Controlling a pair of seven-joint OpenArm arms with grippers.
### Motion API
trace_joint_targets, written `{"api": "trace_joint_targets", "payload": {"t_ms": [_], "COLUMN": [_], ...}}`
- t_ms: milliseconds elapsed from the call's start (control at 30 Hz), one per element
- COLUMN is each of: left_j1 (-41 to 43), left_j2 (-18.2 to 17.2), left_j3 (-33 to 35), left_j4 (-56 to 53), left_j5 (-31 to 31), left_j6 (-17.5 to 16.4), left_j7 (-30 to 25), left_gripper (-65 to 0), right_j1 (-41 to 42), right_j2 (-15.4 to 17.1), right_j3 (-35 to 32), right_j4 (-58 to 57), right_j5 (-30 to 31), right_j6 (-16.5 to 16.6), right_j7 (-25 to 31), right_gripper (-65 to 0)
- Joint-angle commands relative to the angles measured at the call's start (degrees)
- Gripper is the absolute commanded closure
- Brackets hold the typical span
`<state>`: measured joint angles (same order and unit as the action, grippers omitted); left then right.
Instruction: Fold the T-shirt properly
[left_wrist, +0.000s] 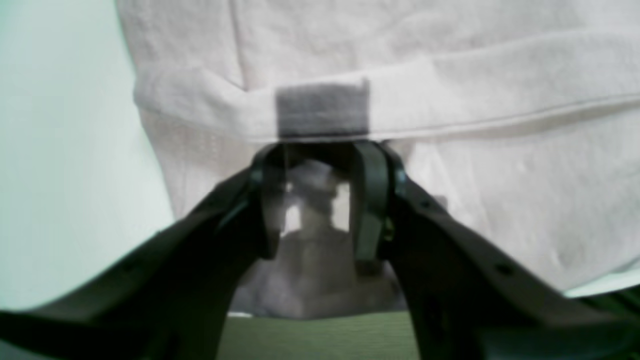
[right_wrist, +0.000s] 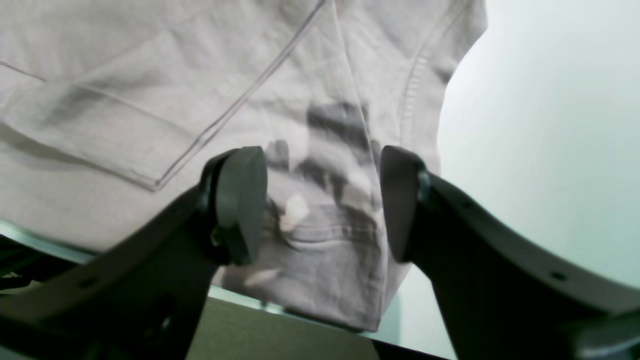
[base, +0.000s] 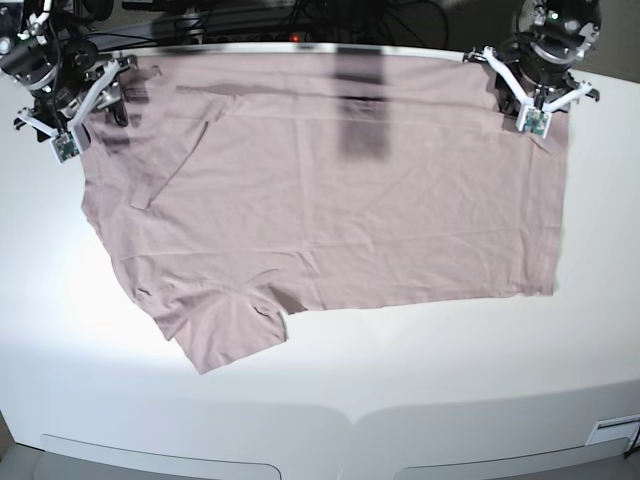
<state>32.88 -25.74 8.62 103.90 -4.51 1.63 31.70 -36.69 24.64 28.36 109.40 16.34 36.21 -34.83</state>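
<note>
The mauve-pink T-shirt (base: 350, 220) lies spread flat on the white table (base: 420, 390), one sleeve (base: 225, 335) toward the near left. My left gripper (base: 533, 100) is at its far right corner. In the left wrist view the left gripper (left_wrist: 322, 155) stands open, with its fingertips (left_wrist: 370, 165) clear of the shirt and shaded fabric showing through the gap. My right gripper (base: 75, 112) is at the far left corner. In the right wrist view the right gripper (right_wrist: 320, 190) stands wide open astride a rumpled bit of the T-shirt (right_wrist: 125, 75), with its pads (right_wrist: 240, 200) clear of the cloth.
The shirt's far edge runs along the table's back edge (base: 300, 47), with dark cables (base: 250, 20) behind it. A strip of bare white tabletop (right_wrist: 550, 125) lies beside the cloth at each gripper. A wide band of table lies in front of the shirt.
</note>
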Motion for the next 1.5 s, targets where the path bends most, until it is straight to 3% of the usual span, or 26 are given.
{"api": "trace_joint_targets", "payload": {"t_ms": [0, 267, 633, 767, 1133, 1467], "left_j1": [0.44, -0.72, -7.34, -7.5, -14.91, -17.59], "left_j2": [-0.48, -0.44, -0.46, -0.37, 7.82, 7.63], "left_j3": [-0.07, -0.07, -0.07, -0.07, -0.07, -0.07], "left_j4": [0.68, 0.68, 0.68, 0.52, -12.5, -14.99], "left_j5": [0.59, 0.52, 0.42, 0.42, 0.68, 3.45], "left_j6": [1.29, 2.47, 2.49, 2.47, 1.77, 1.86], "left_j7": [0.02, -1.92, -0.42, -3.15, -5.42, -1.51], "left_gripper": [-21.5, -21.5, -21.5, -21.5, -21.5, -21.5], "right_j1": [-0.13, 4.15, 5.44, 5.6, 8.26, 9.99], "right_j2": [0.9, 0.59, 0.59, 0.59, -0.31, -0.35], "right_j3": [0.57, 0.55, 0.55, 0.55, 0.55, 0.55], "right_j4": [1.2, 1.22, 1.22, 1.2, 1.2, 1.2], "right_j5": [1.4, 4.17, 6.43, 6.45, 9.25, 9.84], "right_j6": [-0.28, -0.24, -0.22, -0.22, 0.7, 1.11], "right_j7": [0.87, -0.28, -1.25, -1.16, -0.63, -1.27], "right_gripper": [-35.6, -35.6, -35.6, -35.6, -35.6, -35.6]}}
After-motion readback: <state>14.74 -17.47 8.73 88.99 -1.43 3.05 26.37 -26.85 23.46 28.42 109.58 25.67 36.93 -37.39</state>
